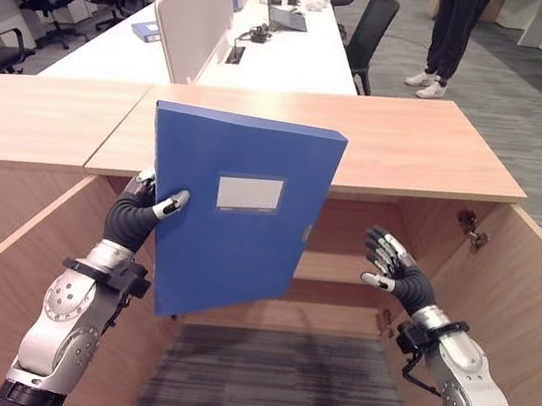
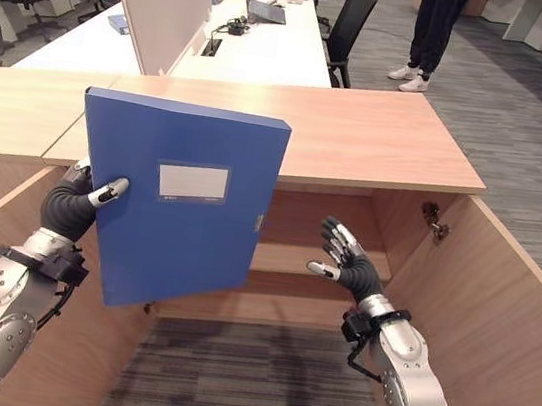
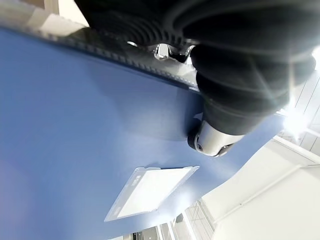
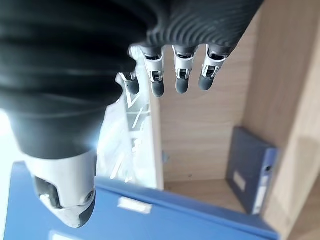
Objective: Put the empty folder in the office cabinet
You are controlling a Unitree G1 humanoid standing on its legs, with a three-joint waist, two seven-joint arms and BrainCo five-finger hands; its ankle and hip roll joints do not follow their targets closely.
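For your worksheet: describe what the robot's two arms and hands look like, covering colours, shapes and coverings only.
Both arms are silver-grey with rounded, segmented shells and black bands. The left hand and right hand have dark ribbed covers over wrist and back, silver fingers with dark tips, and a separate thumb.

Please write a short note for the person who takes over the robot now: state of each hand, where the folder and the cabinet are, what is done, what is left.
Left hand: shut on the blue folder, held upright in front of the open cabinet.
Right hand: open, empty, beside the folder, apart from it.
Done: folder lifted, cabinet doors open.
Left: place the folder on a shelf inside and release. Another folder already stands inside.
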